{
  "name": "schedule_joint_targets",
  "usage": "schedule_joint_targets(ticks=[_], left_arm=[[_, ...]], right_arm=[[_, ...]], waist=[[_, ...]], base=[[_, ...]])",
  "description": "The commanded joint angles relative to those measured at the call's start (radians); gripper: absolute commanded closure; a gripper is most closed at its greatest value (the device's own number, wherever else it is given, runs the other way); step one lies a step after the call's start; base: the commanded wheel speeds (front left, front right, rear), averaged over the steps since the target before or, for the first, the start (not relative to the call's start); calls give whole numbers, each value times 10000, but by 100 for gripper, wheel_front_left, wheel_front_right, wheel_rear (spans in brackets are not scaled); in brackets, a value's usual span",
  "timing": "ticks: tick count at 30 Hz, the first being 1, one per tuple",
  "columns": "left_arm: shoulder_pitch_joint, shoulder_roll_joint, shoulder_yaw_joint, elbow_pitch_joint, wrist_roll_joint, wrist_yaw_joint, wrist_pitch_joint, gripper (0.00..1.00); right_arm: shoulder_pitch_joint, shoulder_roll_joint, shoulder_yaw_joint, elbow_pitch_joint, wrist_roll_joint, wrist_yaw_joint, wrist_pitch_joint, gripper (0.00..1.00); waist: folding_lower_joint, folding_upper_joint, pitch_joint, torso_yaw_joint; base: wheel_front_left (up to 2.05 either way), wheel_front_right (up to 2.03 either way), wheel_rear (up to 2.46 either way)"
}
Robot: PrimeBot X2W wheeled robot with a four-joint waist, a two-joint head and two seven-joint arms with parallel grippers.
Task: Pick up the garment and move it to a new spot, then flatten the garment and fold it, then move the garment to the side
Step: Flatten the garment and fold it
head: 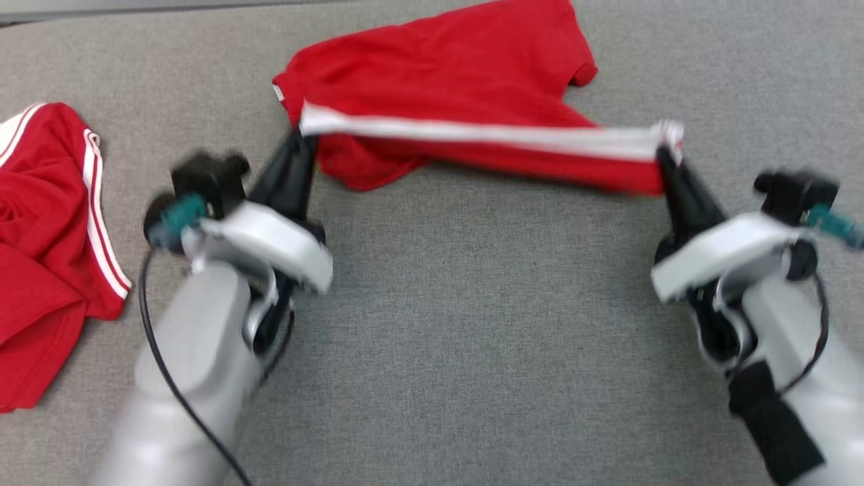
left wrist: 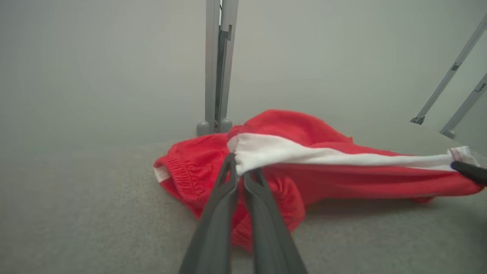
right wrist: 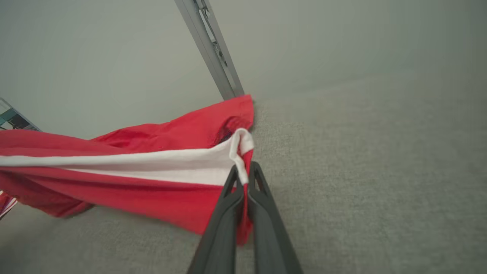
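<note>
Head view shows two red garments on one grey cloth surface point(head: 472, 337). The task's garment point(head: 445, 74) lies at the far middle. Its near edge, a white band point(head: 486, 133), is lifted and stretched taut from left to right, while the rest sits crumpled on the surface behind it. The second red garment point(head: 40, 236), white-striped, lies bunched at the left edge, well apart from the first.

There are two grippers. The left gripper point(head: 300, 138) is clenched on the left end of the white band, and the right gripper point(head: 665, 158) is clenched on its right end. Both pale forearms rise from the near corners and lean inward, their long dark fingers pointing far. The arms stand wide apart, with the band spanning between the fingertips.

In the left wrist view the two fingers press together with white cloth pinched at their tips. The other gripper's dark tip shows at the band's right end. In the right wrist view the fingers close on a fold of white and red cloth.

In the left wrist view one upright metal post point(left wrist: 217, 64) stands behind the garment, and two slanted struts point(left wrist: 449, 76) stand far right.
</note>
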Motion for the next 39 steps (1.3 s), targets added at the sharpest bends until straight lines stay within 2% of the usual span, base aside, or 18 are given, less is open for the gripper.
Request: schedule_joint_targets(ticks=[1, 6, 8, 17, 22, 31, 35, 39], left_arm=[[151, 81, 86, -74, 46, 4, -45, 100], [2107, 283, -18, -1192, 845, 5, -41, 100], [2729, 439, -89, -1515, 1152, 135, -42, 100], [5098, 960, -1001, -2470, 1826, 382, 433, 100], [6252, 1090, -1174, -3639, 1599, 621, 1212, 100], [7820, 1357, -789, -6084, 787, 1255, 2571, 100], [7974, 1387, -777, -6739, 426, 1269, 3186, 100], [7673, 1288, -788, -7061, -213, 953, 3896, 100]], right_arm=[[174, -102, 2, -64, 41, -2, -68, 100], [1945, -299, -6, -1241, 355, -2, -50, 100], [2609, -423, -37, -1657, 163, -2, -50, 100], [5416, -468, -967, -3213, -317, -2, -53, 100], [6735, -283, -1570, -4132, -557, -2, 272, 100], [8379, 278, -2689, -6268, -1218, -2, 1603, 100], [8411, 452, -3189, -6921, -1551, -2, 2013, 100], [7875, 587, -3703, -7310, -1802, -2, 2224, 100]], waist=[[-1, 0, -94, -26], [-1, 0, -542, -95], [-1, 0, -732, -120], [-1, 0, -1742, -129], [-1, 0, -1976, -197], [-1, 0, -2126, -346], [-1, 0, -2155, -248], [-1, 0, -2117, -62]], base=[[0, 0, 0], [0, 0, 0], [0, 0, 0], [0, 0, 0], [0, 0, 0], [0, 0, 0], [0, 0, 0], [0, 0, 0]])
